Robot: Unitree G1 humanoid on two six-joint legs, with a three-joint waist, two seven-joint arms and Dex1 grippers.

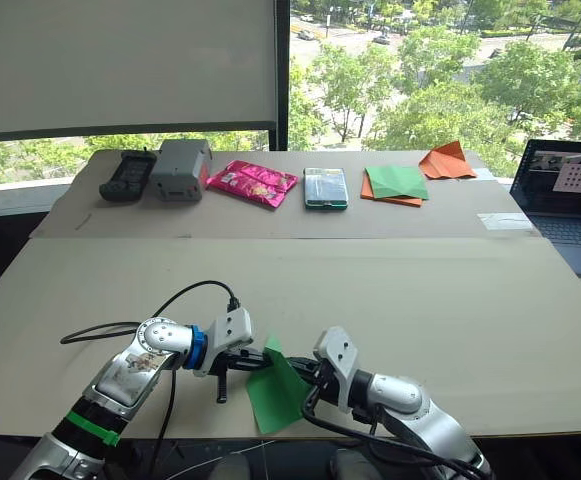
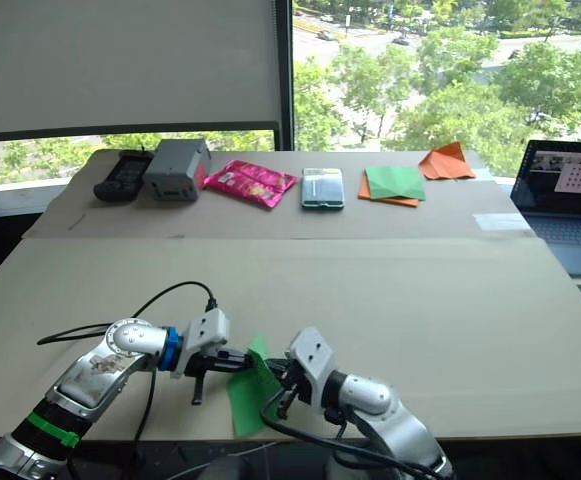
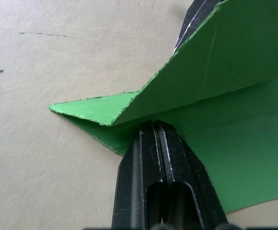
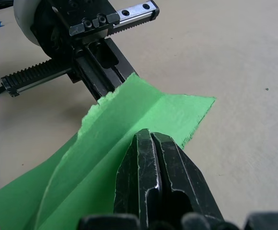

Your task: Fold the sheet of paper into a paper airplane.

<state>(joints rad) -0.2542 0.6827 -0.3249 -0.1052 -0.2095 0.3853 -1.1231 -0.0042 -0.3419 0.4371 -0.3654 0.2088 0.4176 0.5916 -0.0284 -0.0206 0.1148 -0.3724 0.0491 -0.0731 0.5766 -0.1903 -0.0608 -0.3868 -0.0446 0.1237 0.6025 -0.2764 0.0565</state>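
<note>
The sheet of paper (image 1: pixel 276 392), bright green, is held up between my two grippers just above the table's front edge. It is folded along a centre crease into a pointed, layered shape (image 3: pixel 105 112) with one flap raised, much like a paper airplane. My left gripper (image 1: pixel 265 362) comes in from the left and is shut on the fold near the tip (image 3: pixel 155 125). From the right, my right gripper (image 1: pixel 298 373) is shut on the same crease (image 4: pixel 150 135). The two grippers face each other, almost touching.
Along the table's back strip lie a black device (image 1: pixel 127 176), a grey box (image 1: pixel 181 168), a pink packet (image 1: pixel 252 183), a small clear box (image 1: pixel 325 188), a darker green sheet over orange paper (image 1: pixel 396 183) and an orange paper triangle (image 1: pixel 446 161). A laptop (image 1: pixel 568 190) stands at the right.
</note>
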